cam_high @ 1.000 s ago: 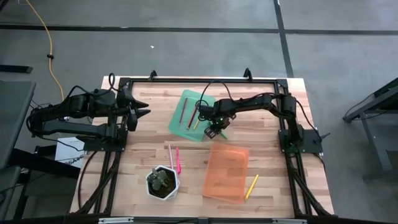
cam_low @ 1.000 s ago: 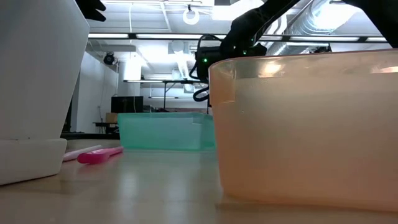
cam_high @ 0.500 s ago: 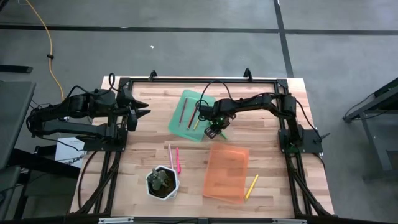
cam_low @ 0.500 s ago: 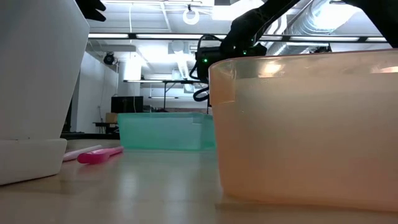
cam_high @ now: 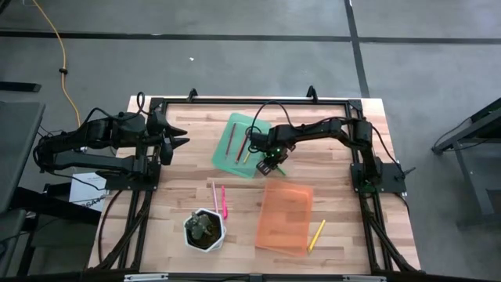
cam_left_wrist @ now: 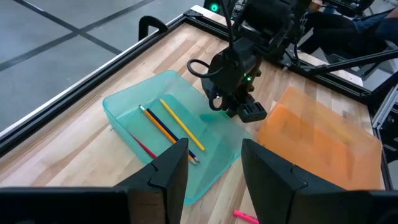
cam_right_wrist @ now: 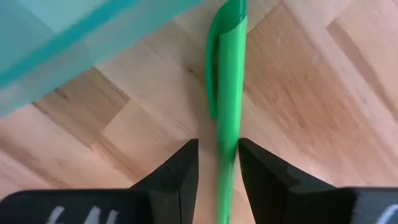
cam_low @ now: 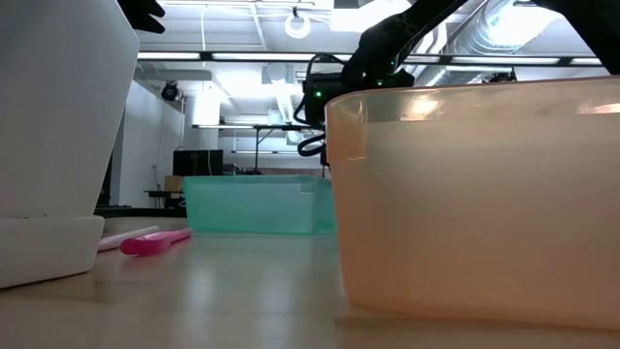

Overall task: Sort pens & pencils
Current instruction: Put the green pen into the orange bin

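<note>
Fig. legend, high + wrist views. Right tool (cam_high: 273,165) is reaching down to the wooden surface (cam_high: 337,196) just beside the near-right corner of the green tray (cam_high: 225,160); its fingers (cam_right_wrist: 180,171) are sitting either side of the bright green pen (cam_right_wrist: 226,118), pads touching or nearly touching the barrel, pen lying on the wood w/ one end by the tray edge. Whether the pen is truly clamped: cannot tell. Left tool (cam_left_wrist: 213,165) is waiting at the surface's left edge, fingers apart, nothing btwn them.

Inside the green tray: a red one, orange pencil (cam_high: 229,138), dark blue pencil (cam_high: 240,146), yellow pencil (cam_high: 247,152), lying roughly parallel. Pink pen (cam_high: 223,201) and pale peach pen (cam_high: 214,196) are lying side by side on the wood just far of the white plant pot (cam_high: 203,229). Orange tray (cam_high: 285,218) is sitting near-right of centre; a second yellow pencil (cam_high: 316,234) is lying on the surface just right of it.
</note>
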Controlling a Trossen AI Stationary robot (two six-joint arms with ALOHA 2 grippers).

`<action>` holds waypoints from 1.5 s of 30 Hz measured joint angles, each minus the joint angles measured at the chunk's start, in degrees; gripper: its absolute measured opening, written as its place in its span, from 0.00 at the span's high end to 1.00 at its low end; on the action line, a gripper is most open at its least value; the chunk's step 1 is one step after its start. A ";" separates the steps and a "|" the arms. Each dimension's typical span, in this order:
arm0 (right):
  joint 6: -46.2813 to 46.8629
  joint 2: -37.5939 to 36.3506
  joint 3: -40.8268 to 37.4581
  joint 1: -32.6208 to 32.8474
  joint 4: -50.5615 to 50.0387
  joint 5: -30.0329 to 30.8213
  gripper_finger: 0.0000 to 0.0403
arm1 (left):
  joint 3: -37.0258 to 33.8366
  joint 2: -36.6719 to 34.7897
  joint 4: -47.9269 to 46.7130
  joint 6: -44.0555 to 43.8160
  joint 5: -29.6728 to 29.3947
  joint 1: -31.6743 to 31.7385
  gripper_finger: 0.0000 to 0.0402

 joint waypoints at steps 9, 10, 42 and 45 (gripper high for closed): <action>0.14 0.11 0.00 0.41 0.01 0.77 0.74 | 0.00 0.00 0.01 -0.79 0.00 0.00 0.66; 0.14 0.11 0.00 0.43 -0.09 1.08 0.74 | 0.02 0.02 0.01 -0.79 0.00 0.00 0.66; -0.32 -1.83 0.02 -2.18 -5.26 5.03 0.92 | 0.01 0.00 0.28 -0.77 0.02 0.00 0.66; -0.33 -3.58 0.02 -2.28 -5.27 4.85 0.92 | 0.01 -0.01 0.37 -0.76 0.01 0.00 0.66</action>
